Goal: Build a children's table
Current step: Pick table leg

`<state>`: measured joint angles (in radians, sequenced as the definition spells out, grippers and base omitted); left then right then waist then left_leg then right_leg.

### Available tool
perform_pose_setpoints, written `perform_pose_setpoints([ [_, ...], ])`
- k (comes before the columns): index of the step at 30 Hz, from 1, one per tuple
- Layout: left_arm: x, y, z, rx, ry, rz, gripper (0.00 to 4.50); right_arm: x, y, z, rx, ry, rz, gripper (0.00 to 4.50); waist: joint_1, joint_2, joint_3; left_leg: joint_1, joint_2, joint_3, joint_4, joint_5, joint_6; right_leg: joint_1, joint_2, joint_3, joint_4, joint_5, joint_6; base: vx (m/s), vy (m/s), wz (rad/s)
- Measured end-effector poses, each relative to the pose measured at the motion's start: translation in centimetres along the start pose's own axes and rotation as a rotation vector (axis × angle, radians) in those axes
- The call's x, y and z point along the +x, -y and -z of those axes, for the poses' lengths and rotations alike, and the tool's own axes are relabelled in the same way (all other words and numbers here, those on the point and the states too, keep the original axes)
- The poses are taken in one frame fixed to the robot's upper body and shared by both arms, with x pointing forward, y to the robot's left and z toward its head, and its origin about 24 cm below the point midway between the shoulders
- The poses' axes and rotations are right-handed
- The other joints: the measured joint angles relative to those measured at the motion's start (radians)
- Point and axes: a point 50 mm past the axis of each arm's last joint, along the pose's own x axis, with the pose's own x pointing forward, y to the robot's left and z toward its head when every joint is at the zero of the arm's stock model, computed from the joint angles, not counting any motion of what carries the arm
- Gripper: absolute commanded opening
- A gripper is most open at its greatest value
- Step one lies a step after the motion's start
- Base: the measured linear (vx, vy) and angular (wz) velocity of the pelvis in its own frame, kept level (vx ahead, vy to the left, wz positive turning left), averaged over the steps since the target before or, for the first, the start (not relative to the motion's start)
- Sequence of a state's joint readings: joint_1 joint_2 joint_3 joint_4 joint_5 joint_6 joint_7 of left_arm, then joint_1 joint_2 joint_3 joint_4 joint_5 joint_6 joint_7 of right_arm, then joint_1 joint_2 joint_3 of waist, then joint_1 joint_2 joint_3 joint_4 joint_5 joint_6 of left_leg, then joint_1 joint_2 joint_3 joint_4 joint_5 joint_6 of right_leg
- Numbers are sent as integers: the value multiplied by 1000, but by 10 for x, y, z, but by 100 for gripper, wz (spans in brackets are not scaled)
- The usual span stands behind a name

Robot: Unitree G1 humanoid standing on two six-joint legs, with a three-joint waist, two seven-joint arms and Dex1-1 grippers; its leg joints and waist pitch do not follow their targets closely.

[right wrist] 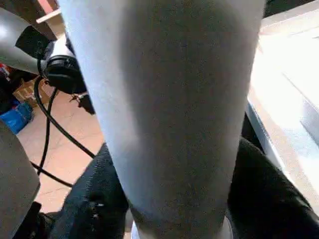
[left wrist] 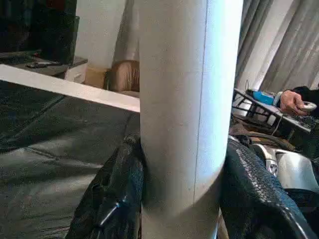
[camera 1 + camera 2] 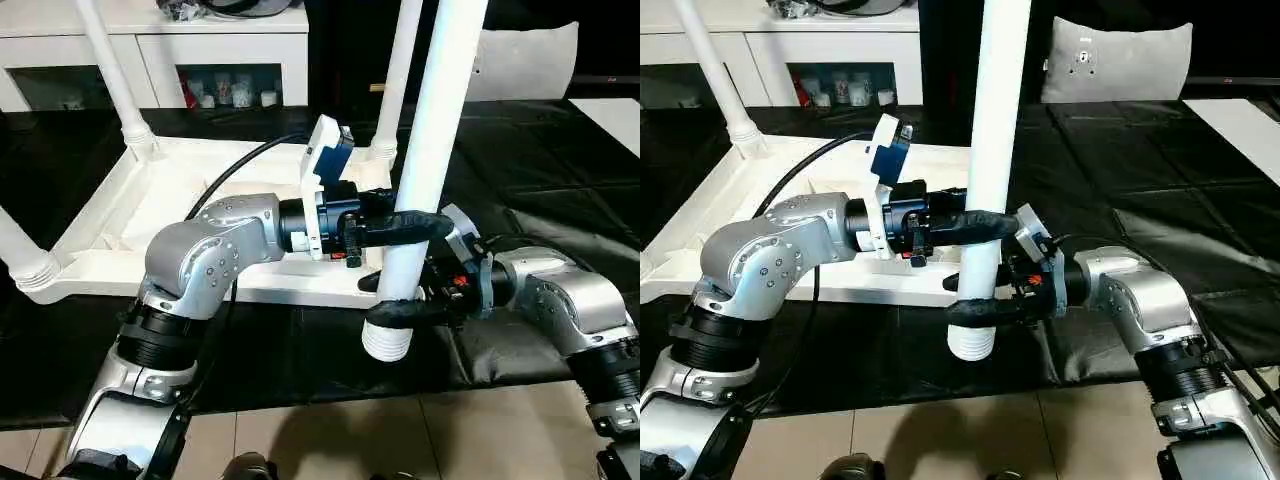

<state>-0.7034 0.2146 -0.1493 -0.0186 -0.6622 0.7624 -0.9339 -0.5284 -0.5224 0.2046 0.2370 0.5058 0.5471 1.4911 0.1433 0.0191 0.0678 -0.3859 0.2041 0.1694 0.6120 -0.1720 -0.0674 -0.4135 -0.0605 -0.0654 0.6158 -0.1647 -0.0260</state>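
Currently both tools clamp the loose leg (image 3: pixel 425 170) — left tool (image 3: pixel 405 228) above right tool (image 3: pixel 400 312) — upright past the desk's (image 3: pixel 300 350) near edge, beside the tabletop (image 3: pixel 200 200). Risk: tilt jams it entering the corner socket.

A black-covered work table (image 3: pixel 300 370) is seen above a beige tiled floor (image 3: pixel 480 440). A white shelf unit (image 3: pixel 150 45) is set behind it. Grey curtains (image 2: pixel 279 45) are visible.
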Motion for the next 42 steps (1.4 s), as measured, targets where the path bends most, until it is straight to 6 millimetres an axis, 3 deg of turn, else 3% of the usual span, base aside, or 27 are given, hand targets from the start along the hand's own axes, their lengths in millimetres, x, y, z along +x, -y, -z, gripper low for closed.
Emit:
perform_pose_setpoints([
  [6,-1,-1,0,-1,-1,-6,179,0,0,0,5,-1,-5,200,0,0,0,0,0,0,0,0,0,0,0,0,0,0,0,0,0,0],
  [14,1,-1,1,-2,-4,-18,179,0,1,1,11,-8,17,196,0,0,0,0,0,0,1,0,0,0,0,0,0,0,0,0,0,0],
  [15,1,-1,1,-3,-3,-25,235,0,2,1,4,-8,28,196,0,0,0,0,0,0,1,0,0,0,0,0,0,0,0,0,0,0],
  [20,8,-2,3,-15,0,-61,255,13,7,1,-39,15,81,194,-1,0,0,0,0,0,1,0,0,0,0,0,1,0,0,0,0,0],
  [21,9,-2,4,-13,-4,-71,280,13,8,1,-44,20,94,193,-1,0,0,0,0,0,1,0,0,0,0,0,1,0,0,0,0,0],
  [26,12,-3,3,13,-1,-109,310,16,15,2,-75,52,169,191,-2,0,0,0,0,0,1,0,0,0,0,0,1,0,1,0,0,0],
  [29,17,-3,3,9,36,-135,329,16,17,1,-84,83,199,191,0,0,0,0,0,0,1,0,0,0,0,0,0,0,0,0,0,0],
  [37,26,1,-3,-162,281,-113,328,15,10,-5,-80,179,180,191,-1,0,0,-1,1,0,1,0,0,1,0,-1,0,1,-1,0,0,0],
  [42,19,-3,-15,-197,386,-144,328,11,8,15,21,241,292,191,-2,0,-1,0,1,0,2,1,1,2,0,-1,-1,-1,4,0,0,0],
])
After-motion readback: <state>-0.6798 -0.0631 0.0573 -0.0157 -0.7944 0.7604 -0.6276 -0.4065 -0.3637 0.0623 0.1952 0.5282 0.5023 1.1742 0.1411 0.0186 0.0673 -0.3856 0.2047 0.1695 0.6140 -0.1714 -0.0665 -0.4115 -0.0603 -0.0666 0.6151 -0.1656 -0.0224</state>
